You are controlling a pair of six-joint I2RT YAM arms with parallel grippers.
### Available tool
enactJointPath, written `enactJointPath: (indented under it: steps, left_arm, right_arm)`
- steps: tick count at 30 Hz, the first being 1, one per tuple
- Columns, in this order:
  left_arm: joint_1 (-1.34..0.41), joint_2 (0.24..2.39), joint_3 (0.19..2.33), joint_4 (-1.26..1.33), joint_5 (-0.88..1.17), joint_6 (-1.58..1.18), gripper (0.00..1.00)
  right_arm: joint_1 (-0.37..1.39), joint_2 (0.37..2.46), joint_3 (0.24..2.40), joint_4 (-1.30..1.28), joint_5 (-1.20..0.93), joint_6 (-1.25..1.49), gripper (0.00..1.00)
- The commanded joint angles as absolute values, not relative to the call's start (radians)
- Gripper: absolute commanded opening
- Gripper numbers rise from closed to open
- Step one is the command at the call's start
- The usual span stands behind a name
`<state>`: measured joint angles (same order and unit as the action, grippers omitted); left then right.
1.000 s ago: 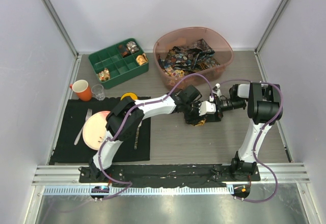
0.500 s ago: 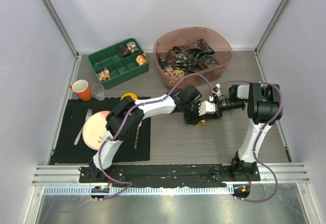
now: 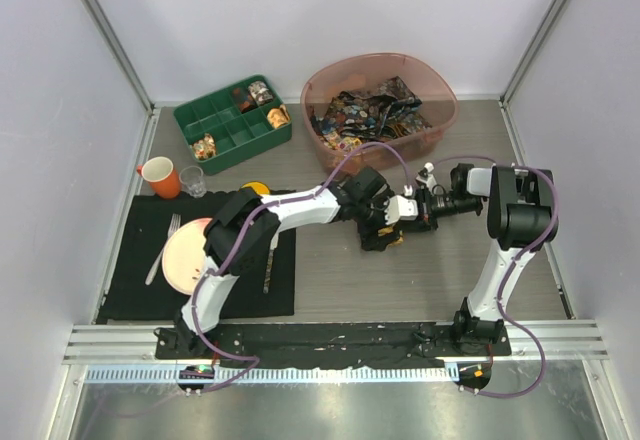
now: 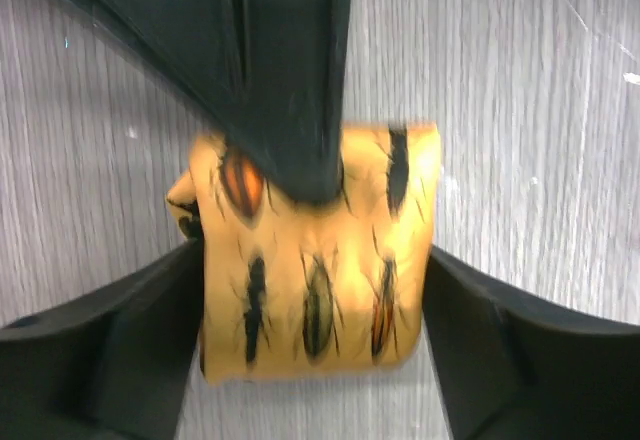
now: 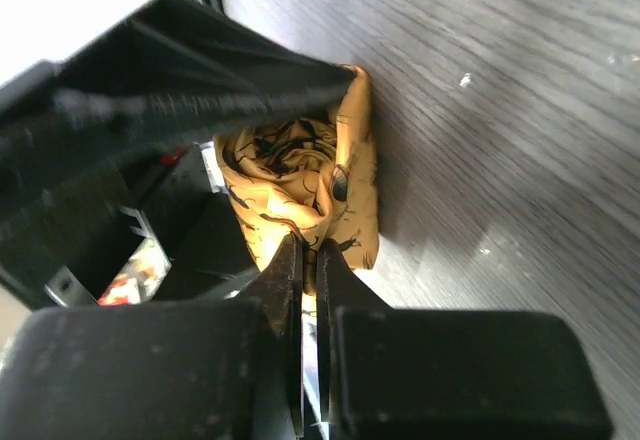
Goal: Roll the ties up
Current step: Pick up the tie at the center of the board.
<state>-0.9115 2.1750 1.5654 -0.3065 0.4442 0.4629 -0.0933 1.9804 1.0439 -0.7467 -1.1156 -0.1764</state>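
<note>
One yellow tie [image 4: 315, 280] sits rolled at mid-table; the other ties [image 3: 365, 110] lie in the far pink basin [image 3: 380, 57] and, rolled, in the green tray. The right gripper [image 5: 305, 260] pinches the roll's edge (probably to stop it unwinding), while the left gripper [image 4: 315, 310] stands apart around it. A second ago the right was wide and the left narrower.

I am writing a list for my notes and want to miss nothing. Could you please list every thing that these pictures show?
yellow tie: one, yellow-orange with dark spots, rolled, mid-table
dark ties: heap, count unclear, many-coloured, in basin
basin: one, translucent pink, far right
green tray: one, far left, rolled ties in some compartments
mug: one, orange, by mat's far corner
glass: one, clear, beside mug
mat: one, black, near left
plate: one, pale pink, on mat
fork: one, silver, on mat
table: one, grey wood
left gripper: black, jaws apart, flanking yellow tie
right gripper: black, shut on yellow tie
</note>
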Motion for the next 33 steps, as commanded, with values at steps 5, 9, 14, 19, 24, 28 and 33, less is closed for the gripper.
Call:
enactJointPath:
  steps: [5,9,14,19,24,28,33]
  left_arm:
    - [-0.862,2.025,1.381,-0.15,0.396,0.422,1.0]
    - [-0.864,2.02,1.397,-0.152,0.403,0.429,1.0]
    - [-0.88,2.08,1.477,-0.189,0.437,0.445,1.0]
    - [-0.894,2.137,1.502,-0.199,0.497,0.456,1.0]
    - [-0.904,2.166,1.523,-0.206,0.525,0.42,0.94]
    - [-0.904,2.166,1.513,-0.221,0.541,0.41,0.74]
    - [-0.905,2.143,1.483,-0.219,0.519,0.402,0.52]
  right_arm:
    - [-0.08,1.87,1.009,-0.724,-1.035,-0.172,0.01]
    - [-0.066,1.853,1.005,-0.719,-1.034,-0.166,0.01]
    - [-0.055,1.829,0.999,-0.68,-1.045,-0.103,0.01]
    - [-0.031,1.798,0.982,-0.605,-1.046,-0.002,0.01]
    - [-0.025,1.76,0.977,-0.565,-1.032,0.064,0.01]
    - [-0.025,1.737,0.973,-0.551,-1.025,0.09,0.01]
    - [-0.025,1.718,0.966,-0.551,-1.014,0.107,0.01]
